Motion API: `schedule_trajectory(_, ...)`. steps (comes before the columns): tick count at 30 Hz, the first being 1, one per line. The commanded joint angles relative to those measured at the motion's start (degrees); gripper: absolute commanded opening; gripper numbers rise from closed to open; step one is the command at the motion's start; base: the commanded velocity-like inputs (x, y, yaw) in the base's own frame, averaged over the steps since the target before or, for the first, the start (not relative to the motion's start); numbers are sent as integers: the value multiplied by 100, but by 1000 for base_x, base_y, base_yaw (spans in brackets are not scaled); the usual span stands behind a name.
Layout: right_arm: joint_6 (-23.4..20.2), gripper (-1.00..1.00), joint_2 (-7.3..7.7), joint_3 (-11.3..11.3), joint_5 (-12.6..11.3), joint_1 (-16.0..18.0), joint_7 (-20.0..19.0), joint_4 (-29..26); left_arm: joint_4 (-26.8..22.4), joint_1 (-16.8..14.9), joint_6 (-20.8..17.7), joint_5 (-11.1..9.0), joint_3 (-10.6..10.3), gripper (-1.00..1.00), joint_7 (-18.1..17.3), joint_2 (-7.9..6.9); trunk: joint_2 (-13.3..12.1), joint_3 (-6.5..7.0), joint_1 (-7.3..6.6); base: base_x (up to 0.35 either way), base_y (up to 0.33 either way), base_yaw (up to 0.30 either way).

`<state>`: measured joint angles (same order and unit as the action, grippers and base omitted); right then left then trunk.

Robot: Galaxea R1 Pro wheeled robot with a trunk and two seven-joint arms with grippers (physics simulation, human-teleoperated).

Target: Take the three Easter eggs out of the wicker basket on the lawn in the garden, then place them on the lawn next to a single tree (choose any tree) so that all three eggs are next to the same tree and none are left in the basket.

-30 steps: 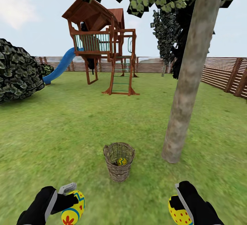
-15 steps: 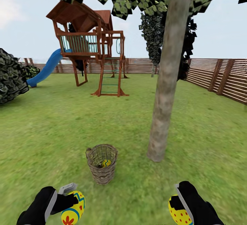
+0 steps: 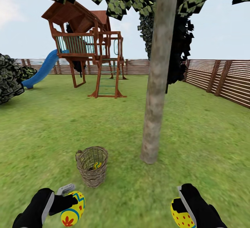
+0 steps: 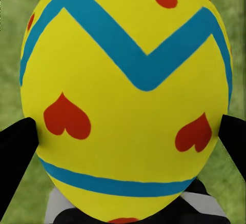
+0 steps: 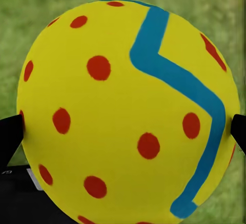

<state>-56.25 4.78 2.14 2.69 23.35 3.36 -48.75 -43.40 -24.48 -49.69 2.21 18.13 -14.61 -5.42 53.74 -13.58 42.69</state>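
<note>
My left gripper [image 3: 71, 205] is shut on a yellow Easter egg [image 3: 73, 209] with blue zigzags and red hearts; the same egg [image 4: 125, 101] bulges between black fingers in the left wrist view. My right gripper [image 3: 180, 209] is shut on a second, red-dotted egg [image 3: 181, 217], and close up that egg [image 5: 128, 116] covers most of the right wrist view. Both hands hang low at the near edge over the lawn [image 3: 52, 127]. The wicker basket [image 3: 92, 167] stands upright ahead of the left hand, with a third egg [image 3: 97, 165] inside. A pale tree trunk [image 3: 154, 92] rises just right of the basket.
A wooden playset [image 3: 88, 47] with a blue slide [image 3: 43, 70] stands far back on the left. A slatted fence [image 3: 222, 78] closes the yard at the back and right. A dark bush [image 3: 8, 80] sits at the left edge. Open grass lies around the trunk.
The whole view has swung right: basket, trunk and playset all slid leftward in the picture. Both grippers hold their eggs as before; the left one sits slightly higher and further left.
</note>
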Motion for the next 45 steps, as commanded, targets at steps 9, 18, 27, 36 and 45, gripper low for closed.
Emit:
schedule_trajectory(9, -26, -100, 6, 23, 21, 4, 6, -3, 32, -4, -32, 36, -20, -100, -41, 30, 6, -8, 1, 153, -301, 0)
schedule_trajectory(18, -25, -100, 6, 23, 21, 3, 6, -3, 41, -4, -32, 42, -29, -100, -41, 40, 6, -8, 1, 218, -284, 0)
schedule_trajectory(27, -18, -100, -7, 24, 21, 5, 6, 5, 50, -4, -29, 51, -32, -100, -34, 49, 6, -8, 1, 204, -300, 0)
schedule_trajectory(36, -17, -100, -7, 23, 14, 4, 6, -3, 60, -4, -32, 59, -36, -100, -46, 50, 6, -8, 1, 140, -314, 0)
schedule_trajectory(45, -17, -100, -19, 31, 21, 5, 6, -3, 67, -4, -32, 51, -31, -100, -47, 73, -275, 117, -153, -124, -313, 0)
